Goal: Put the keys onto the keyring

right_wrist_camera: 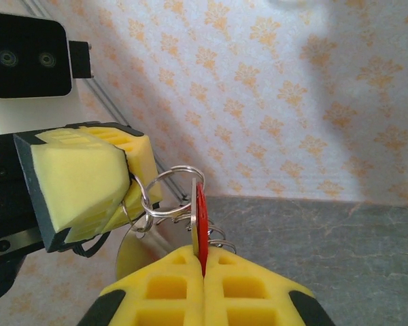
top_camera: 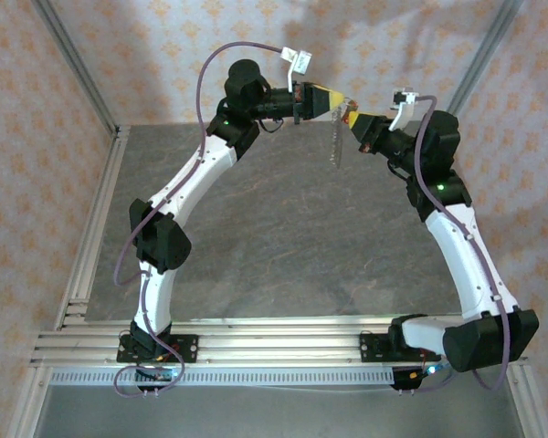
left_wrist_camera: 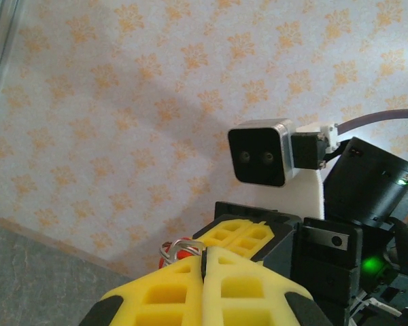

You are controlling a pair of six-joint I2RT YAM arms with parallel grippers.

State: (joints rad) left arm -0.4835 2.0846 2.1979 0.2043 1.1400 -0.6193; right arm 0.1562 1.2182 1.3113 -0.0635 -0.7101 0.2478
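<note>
Left gripper [left_wrist_camera: 204, 261]: closed tight, yellow pads pressed together, a thin wire loop of the keyring [right_wrist_camera: 168, 178] pinched at the very tips.
Right gripper [right_wrist_camera: 204, 261]: closed as well, clamped on the red head of the key [right_wrist_camera: 200, 217], which stands edge-on and upright between the pads.
Position of both: raised well above the table [top_camera: 283, 246], tips facing each other and nearly touching at the far side of the workspace.
Keyring: in mid-air between the two sets of fingertips, its loops arching from the left pads across to the top of the key.
Chain [top_camera: 336, 146]: hanging straight down from the meeting point, clear of the table.
Key against ring: top edge of the red head touching or just beside the wire loop. Cannot tell whether the wire already passes through the hole in the head, since that spot is too small and seen edge-on.
Done so far: key and ring both picked up, each secured in its own grip and brought together.
Left to do, by judgement: working the head fully onto the wire, confirming it hangs captive, then letting go.
Risk: little of either part held, so a small twist could slip the key from the pads or spring the ring loose.
</note>
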